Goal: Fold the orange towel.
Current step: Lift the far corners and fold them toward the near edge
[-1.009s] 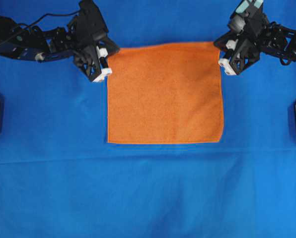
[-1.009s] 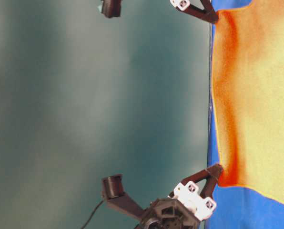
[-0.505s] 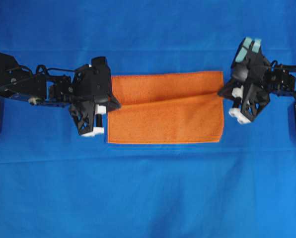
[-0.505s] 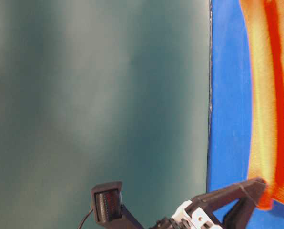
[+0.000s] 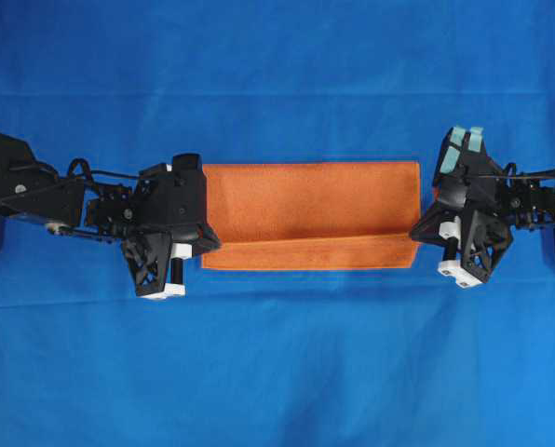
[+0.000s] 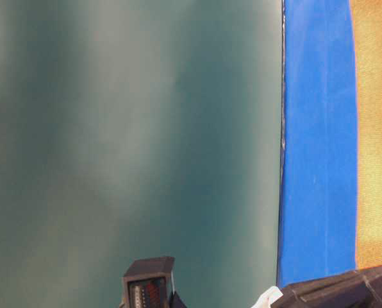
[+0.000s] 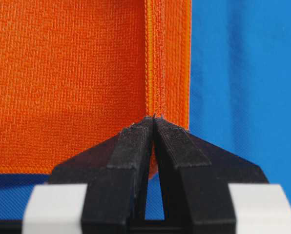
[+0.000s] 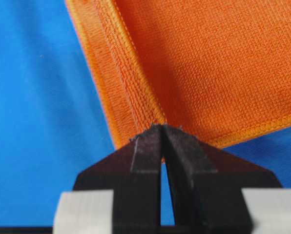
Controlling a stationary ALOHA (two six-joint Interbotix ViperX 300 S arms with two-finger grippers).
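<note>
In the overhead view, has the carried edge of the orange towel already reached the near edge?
No: the orange towel still shows a strip of lower layer beyond the carried edge.

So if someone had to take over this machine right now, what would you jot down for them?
Left gripper: shut on a corner of the orange towel.
Right gripper: shut on the corner at the other end.
Towel: lies on the blue cloth, between the two arms.
Done: the held edge is brought over toward the near edge, so the towel is almost doubled; a narrow strip of the lower layer shows past it.
Left: probably lay the held edge on the near edge, let go of both corners, pull the arms away, and fold again if needed.
</note>
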